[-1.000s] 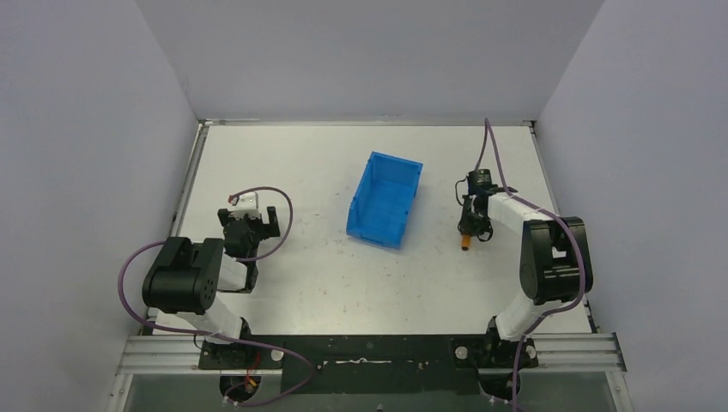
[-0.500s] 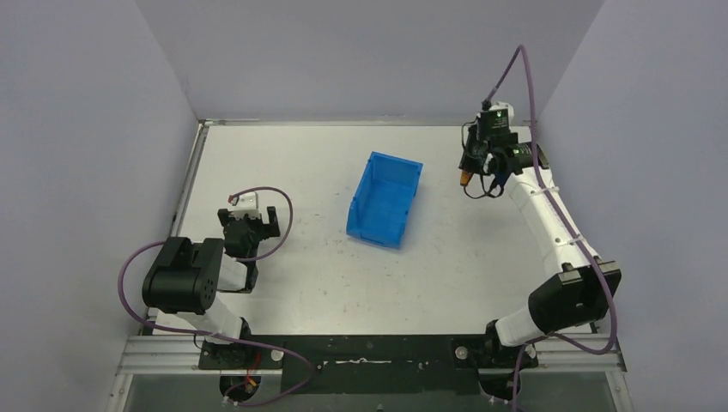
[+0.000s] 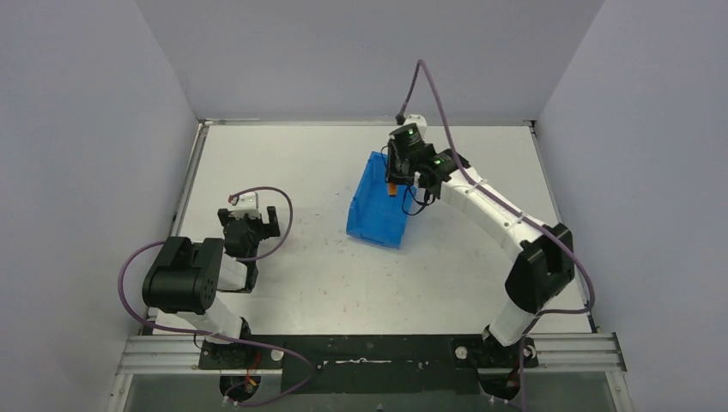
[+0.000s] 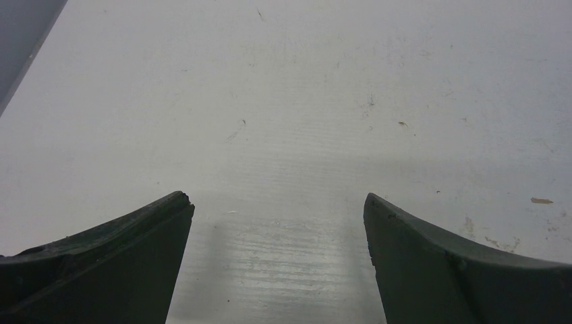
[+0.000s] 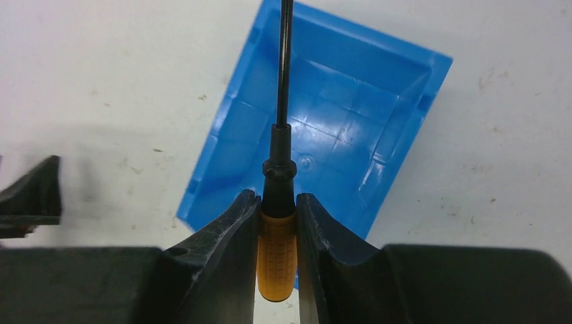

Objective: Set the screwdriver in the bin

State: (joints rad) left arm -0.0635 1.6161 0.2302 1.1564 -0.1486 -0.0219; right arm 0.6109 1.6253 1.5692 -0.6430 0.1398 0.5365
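The bright blue bin (image 3: 382, 206) stands in the middle of the table; it also shows from above in the right wrist view (image 5: 337, 101). My right gripper (image 3: 393, 178) hangs over the bin's far end, shut on the screwdriver (image 5: 277, 250). Its orange handle sits between the fingers and its thin black shaft (image 5: 285, 61) points out over the bin's inside. The handle shows as an orange speck in the top view (image 3: 391, 185). My left gripper (image 3: 249, 225) is open and empty at the left of the table, low over bare white surface (image 4: 290, 135).
Grey walls close in the table on the left, right and back. The right arm reaches across from the near right to the bin. A purple cable loops by the left gripper (image 3: 279, 210).
My right arm has lifted the screwdriver from the table at the right and swung it left, from the far right corner to above the bin. The left arm has not moved.
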